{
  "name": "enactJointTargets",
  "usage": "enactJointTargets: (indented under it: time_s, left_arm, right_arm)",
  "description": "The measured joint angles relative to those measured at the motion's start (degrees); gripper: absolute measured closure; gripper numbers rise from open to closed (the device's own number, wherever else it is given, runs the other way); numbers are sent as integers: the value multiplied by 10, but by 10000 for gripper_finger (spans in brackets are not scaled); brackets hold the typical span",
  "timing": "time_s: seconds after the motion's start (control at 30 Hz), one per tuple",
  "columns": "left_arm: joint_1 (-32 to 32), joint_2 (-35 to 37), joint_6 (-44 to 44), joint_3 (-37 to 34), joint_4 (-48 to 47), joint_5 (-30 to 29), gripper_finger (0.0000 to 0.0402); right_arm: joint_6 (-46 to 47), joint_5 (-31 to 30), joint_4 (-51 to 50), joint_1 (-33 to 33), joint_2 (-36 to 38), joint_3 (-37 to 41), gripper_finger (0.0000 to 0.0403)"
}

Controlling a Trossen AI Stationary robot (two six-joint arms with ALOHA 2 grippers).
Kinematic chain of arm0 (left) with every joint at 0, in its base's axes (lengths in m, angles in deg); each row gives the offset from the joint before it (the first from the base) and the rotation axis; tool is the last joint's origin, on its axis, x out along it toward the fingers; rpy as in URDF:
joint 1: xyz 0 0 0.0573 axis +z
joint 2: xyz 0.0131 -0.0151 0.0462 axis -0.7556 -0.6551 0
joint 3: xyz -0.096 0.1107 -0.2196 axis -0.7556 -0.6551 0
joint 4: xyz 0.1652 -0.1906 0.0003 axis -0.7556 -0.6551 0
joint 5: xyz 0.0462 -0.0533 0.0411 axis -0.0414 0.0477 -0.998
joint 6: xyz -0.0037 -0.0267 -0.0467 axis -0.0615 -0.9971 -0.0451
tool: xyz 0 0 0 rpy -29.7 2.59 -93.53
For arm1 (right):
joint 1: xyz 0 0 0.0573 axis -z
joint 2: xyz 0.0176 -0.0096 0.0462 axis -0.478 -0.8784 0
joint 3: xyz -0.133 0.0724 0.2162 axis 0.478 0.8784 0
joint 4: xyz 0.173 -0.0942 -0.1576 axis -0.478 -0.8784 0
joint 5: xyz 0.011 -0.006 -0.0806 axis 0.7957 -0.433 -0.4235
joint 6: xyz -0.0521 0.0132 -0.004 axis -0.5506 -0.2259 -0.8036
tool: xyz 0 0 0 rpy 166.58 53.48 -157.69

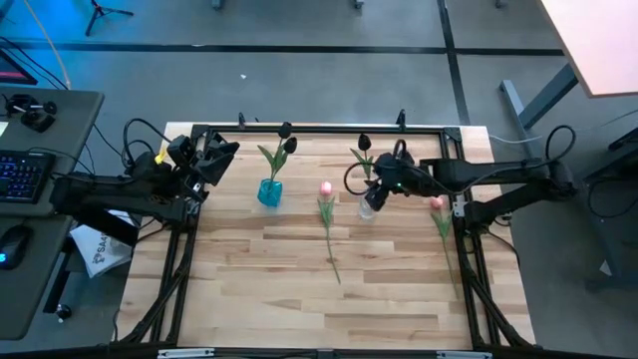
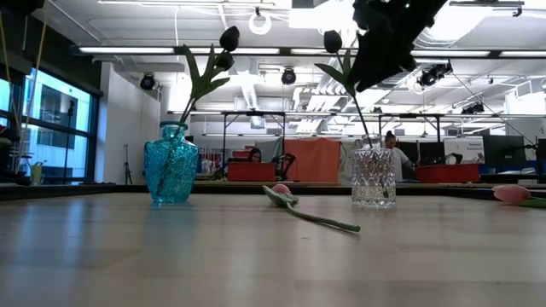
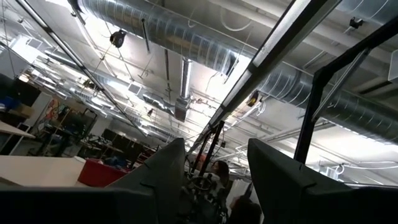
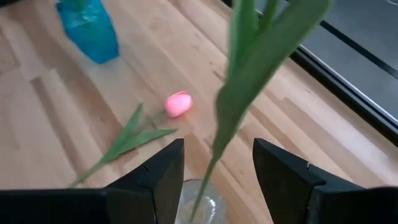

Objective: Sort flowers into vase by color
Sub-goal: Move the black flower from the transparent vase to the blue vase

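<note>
A dark-headed tulip stands in the clear glass vase. My right gripper hovers just above this vase, open, with the tulip's stem and leaf rising between its fingers, untouched. Two other dark tulips stand in the blue vase. One pink tulip lies flat mid-table. The second pink tulip lies by the right edge, under the right arm. My left gripper waits open at the far left, pointing upward.
The two vases stand side by side near the table's far edge, a short gap between them. Bare wood fills the near half of the table. A desk with a keyboard sits beyond the left edge. People and desks show in the room behind.
</note>
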Motion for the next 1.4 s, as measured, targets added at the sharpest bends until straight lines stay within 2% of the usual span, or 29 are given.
enactJointTargets:
  time_s: [0.2, 0.3, 0.37, 0.47, 0.5, 0.6, 0.73, 0.93, 1.03, 1.17, 1.27, 1.4]
  left_arm:
    - [0, 0, 0, 0, -1, 0, 239]
    - [0, 0, 0, 0, 0, 0, 239]
    - [0, 4, 1, 0, 0, 0, 239]
    - [0, 11, 15, 0, 3, 0, 239]
    - [0, 15, 21, 0, 3, 0, 239]
    - [0, 20, 34, 0, 2, 0, 239]
    - [0, 23, 59, 0, 3, -3, 239]
    - [0, 21, 66, 0, 1, -4, 239]
    - [0, 19, 64, 0, 2, -4, 239]
    - [-19, -8, 67, 15, -19, 0, 239]
    - [-50, -58, 94, 48, -84, -7, 239]
    - [-85, -147, 111, 113, -151, -20, 238]
  right_arm:
    - [-19, 6, 35, 22, -20, 0, 218]
    - [-31, 28, 43, 28, -25, 0, 237]
    - [-32, 39, 42, 29, -24, 0, 274]
    - [-32, 42, 42, 28, -8, 0, 365]
    - [-33, 42, 42, 28, 2, 0, 382]
    - [-32, 35, 43, 28, 38, 0, 383]
    - [-60, -3, 49, 31, 94, -18, 397]
    - [-130, -8, 179, 40, 146, -59, 399]
    - [-149, 37, 241, 40, 150, -65, 399]
    - [-113, 157, 248, 32, 121, -65, 400]
    - [-102, 234, 259, 7, 82, -64, 401]
    - [-95, 282, 321, -31, 32, -64, 402]
